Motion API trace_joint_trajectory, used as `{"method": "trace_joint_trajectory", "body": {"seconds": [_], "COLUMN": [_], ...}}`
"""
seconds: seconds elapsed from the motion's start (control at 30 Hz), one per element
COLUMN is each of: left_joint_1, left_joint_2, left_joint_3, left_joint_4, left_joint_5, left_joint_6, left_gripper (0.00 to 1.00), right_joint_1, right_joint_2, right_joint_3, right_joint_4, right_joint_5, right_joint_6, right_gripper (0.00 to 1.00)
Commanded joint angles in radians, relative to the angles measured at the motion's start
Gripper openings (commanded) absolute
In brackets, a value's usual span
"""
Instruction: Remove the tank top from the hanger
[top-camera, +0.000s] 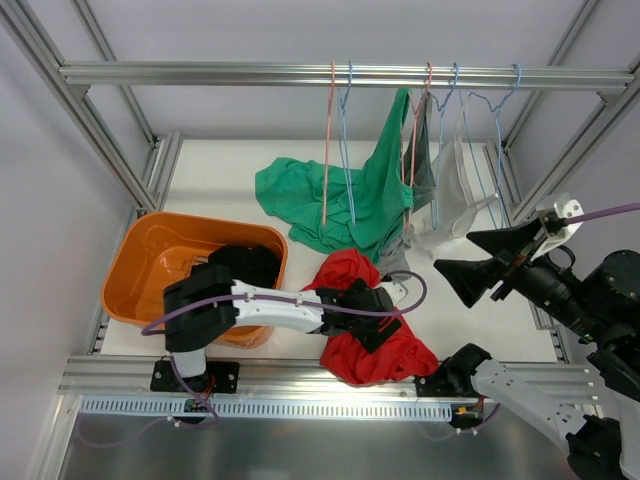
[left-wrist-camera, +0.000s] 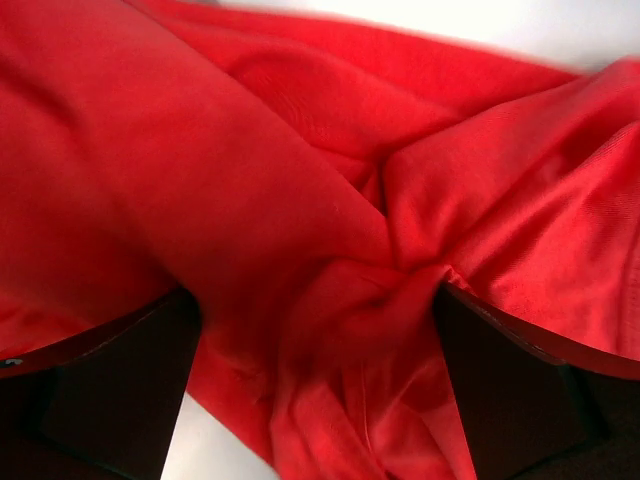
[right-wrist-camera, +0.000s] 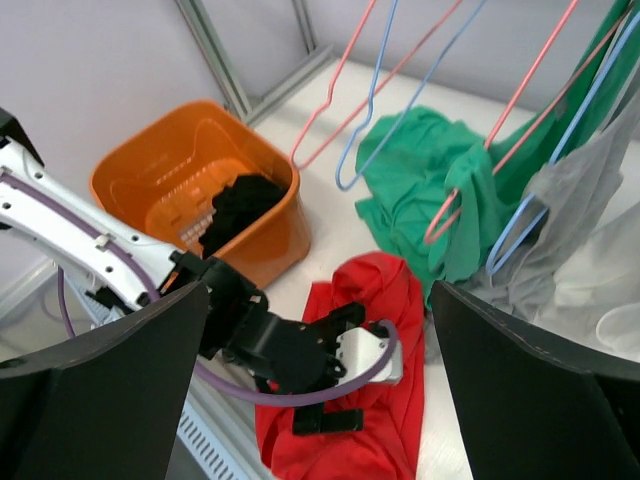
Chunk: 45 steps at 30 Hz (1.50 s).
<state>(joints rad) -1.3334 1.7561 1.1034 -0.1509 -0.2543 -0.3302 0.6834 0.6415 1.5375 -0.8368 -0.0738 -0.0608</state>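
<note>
A red tank top (top-camera: 375, 345) lies crumpled on the white table near the front edge, off any hanger; it fills the left wrist view (left-wrist-camera: 300, 200) and shows in the right wrist view (right-wrist-camera: 390, 290). My left gripper (top-camera: 378, 322) is low over it, open, with bunched red cloth between its two spread fingers (left-wrist-camera: 110, 390). My right gripper (top-camera: 452, 252) is raised at the right, open and empty, pointing towards the hanging clothes. A green tank top (top-camera: 370, 200) hangs from a hanger on the rail (top-camera: 200, 73) and trails onto the table.
An orange bin (top-camera: 140, 255) at the left holds a black garment (top-camera: 245, 265). Bare pink (top-camera: 328, 150) and blue (top-camera: 346, 140) hangers hang from the rail. A grey-white garment (top-camera: 455, 195) hangs at the right beside the green one. Aluminium frame posts stand on both sides.
</note>
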Motion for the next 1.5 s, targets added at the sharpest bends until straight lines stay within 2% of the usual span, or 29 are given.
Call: {"method": "trace_joint_trajectory", "body": {"seconds": [0.0, 0.03, 0.13, 0.27, 0.3, 0.33, 0.37, 0.43, 0.47, 0.53, 0.63, 0.73, 0.77, 0.8, 0.9, 0.97, 1.07, 1.27, 1.4, 1.47], "left_joint_1": [0.016, 0.016, 0.016, 0.017, 0.017, 0.016, 0.016, 0.013, 0.011, 0.005, -0.018, -0.041, -0.047, -0.047, -0.047, -0.047, -0.046, -0.018, 0.049, 0.144], "left_joint_2": [0.089, 0.107, 0.134, 0.163, 0.186, 0.200, 0.216, 0.218, 0.201, 0.162, 0.012, -0.185, -0.276, -0.317, -0.464, -0.553, -0.631, -0.662, -0.665, -0.661], "left_joint_3": [0.041, 0.045, 0.050, 0.030, 0.027, 0.026, 0.018, 0.000, -0.010, -0.046, -0.088, -0.105, -0.099, -0.096, -0.073, -0.048, 0.016, 0.229, 0.363, 0.446], "left_joint_4": [0.030, 0.031, 0.037, 0.034, 0.034, 0.034, 0.036, 0.034, 0.034, 0.024, -0.036, -0.156, -0.241, -0.289, -0.451, -0.502, -0.582, -0.779, -0.816, -0.816], "left_joint_5": [0.120, 0.195, 0.295, 0.264, 0.262, 0.270, 0.271, 0.265, 0.262, 0.215, 0.069, -0.144, -0.202, -0.317, -0.463, -0.554, -0.643, -0.788, -0.844, -0.841], "left_joint_6": [-0.007, 0.000, -0.001, -0.035, -0.041, -0.058, -0.070, -0.102, -0.112, -0.138, -0.185, -0.237, -0.259, -0.311, -0.395, -0.406, -0.386, -0.353, -0.235, -0.187], "left_gripper": [0.99, 0.99, 0.99, 0.99, 0.94, 0.80, 0.44, 0.23, 0.01, 0.00, 0.00, 0.00, 0.00, 0.00, 0.00, 0.00, 0.00, 0.00, 0.00, 0.00], "right_joint_1": [0.002, 0.002, 0.002, 0.002, 0.002, 0.002, 0.002, 0.001, 0.002, 0.001, 0.002, 0.002, 0.002, 0.002, 0.002, 0.001, 0.002, 0.002, 0.001, 0.002], "right_joint_2": [-0.023, -0.029, -0.042, -0.057, -0.062, -0.065, -0.068, -0.075, -0.078, -0.089, -0.103, -0.103, -0.102, -0.103, -0.098, -0.094, -0.082, -0.063, -0.055, -0.052], "right_joint_3": [-0.023, -0.028, -0.048, -0.068, -0.073, -0.077, -0.079, -0.076, -0.074, -0.071, -0.073, -0.077, -0.080, -0.083, -0.092, -0.097, -0.091, -0.071, -0.062, -0.056], "right_joint_4": [-0.051, -0.056, -0.065, -0.055, -0.050, -0.045, -0.041, -0.039, -0.039, -0.039, -0.038, -0.036, -0.033, -0.030, -0.010, 0.002, 0.010, 0.016, 0.018, 0.018], "right_joint_5": [-0.047, -0.046, -0.049, -0.087, -0.098, -0.107, -0.121, -0.129, -0.132, -0.130, -0.121, -0.106, -0.101, -0.101, -0.098, -0.096, -0.095, -0.092, -0.086, -0.084], "right_joint_6": [-0.028, -0.030, -0.033, -0.025, -0.027, -0.027, -0.025, -0.030, -0.031, -0.037, -0.045, -0.048, -0.048, -0.048, -0.050, -0.048, -0.053, -0.059, -0.062, -0.062], "right_gripper": [0.99, 1.00, 1.00, 1.00, 1.00, 0.99, 1.00, 1.00, 0.99, 0.99, 1.00, 0.99, 0.99, 1.00, 0.99, 0.99, 0.99, 1.00, 0.99, 0.99]}}
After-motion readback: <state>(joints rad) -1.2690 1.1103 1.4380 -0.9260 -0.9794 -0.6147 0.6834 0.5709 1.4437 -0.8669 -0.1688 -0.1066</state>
